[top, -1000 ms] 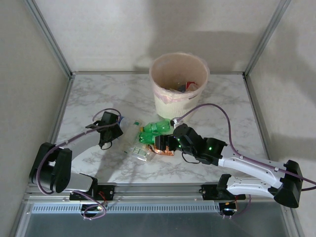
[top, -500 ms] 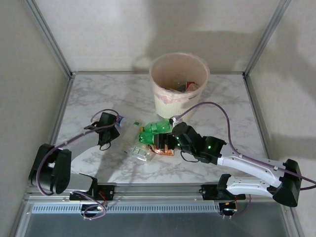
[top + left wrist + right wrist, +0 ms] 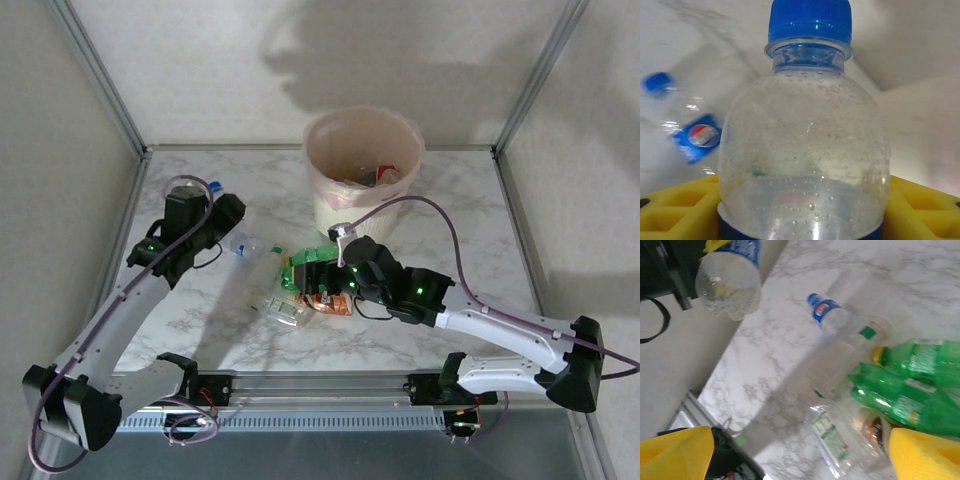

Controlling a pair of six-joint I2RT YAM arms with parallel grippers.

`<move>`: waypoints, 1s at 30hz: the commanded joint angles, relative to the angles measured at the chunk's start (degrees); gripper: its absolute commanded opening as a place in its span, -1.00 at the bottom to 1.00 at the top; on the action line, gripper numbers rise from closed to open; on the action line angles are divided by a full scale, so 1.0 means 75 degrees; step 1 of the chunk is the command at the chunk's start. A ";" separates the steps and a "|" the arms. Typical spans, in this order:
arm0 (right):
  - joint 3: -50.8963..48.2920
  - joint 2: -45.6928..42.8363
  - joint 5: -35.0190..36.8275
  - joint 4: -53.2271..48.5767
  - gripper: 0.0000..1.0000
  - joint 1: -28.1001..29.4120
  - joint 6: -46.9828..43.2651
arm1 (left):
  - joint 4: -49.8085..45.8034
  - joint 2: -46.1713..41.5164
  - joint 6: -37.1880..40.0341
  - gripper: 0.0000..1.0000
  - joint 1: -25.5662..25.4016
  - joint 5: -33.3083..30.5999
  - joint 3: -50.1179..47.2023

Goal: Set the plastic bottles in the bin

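Top external view: the left fingers point(image 3: 680, 200) had risen off the tabletop point(image 3: 450, 200), pinching a clear blue-capped bottle point(image 3: 805, 150), ready for the bin point(image 3: 335, 215); the right fingers point(image 3: 675, 450) stayed spread.

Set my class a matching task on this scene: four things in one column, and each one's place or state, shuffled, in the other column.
Things
1. left gripper
2. right gripper
3. green bottles
4. bin

Places or states
A. open, above the pile of bottles
B. lying side by side on the table
C. shut on a clear blue-capped bottle
D. upright at the far side of the table, rubbish inside

Pairs: 1-C, 2-A, 3-B, 4-D
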 commanded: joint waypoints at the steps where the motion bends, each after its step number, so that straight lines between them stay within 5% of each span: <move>1: 0.0429 0.0137 -0.0365 0.0558 0.83 0.0096 -0.0187 | 0.0849 -0.0062 -0.0745 0.21 -0.0368 0.1320 0.0140; 6: 0.0846 0.0136 -0.0143 0.0541 0.89 0.0093 -0.0210 | 0.1706 0.0006 -0.0867 0.22 -0.1105 0.1775 0.0459; 13: 0.0388 -0.1184 0.1679 -0.0636 0.90 0.0090 0.0002 | 0.2069 0.0860 -0.0459 0.23 -0.1376 0.1561 0.2001; 22: -0.0878 -0.2635 0.1828 -0.1609 0.87 0.0096 0.0930 | 0.2333 0.3625 -0.0130 0.21 -0.2371 0.1424 0.5069; 30: -0.1046 -0.2658 0.1783 -0.1756 0.85 0.0096 0.1065 | 0.1040 0.5724 0.0139 0.25 -0.2690 0.1174 0.7294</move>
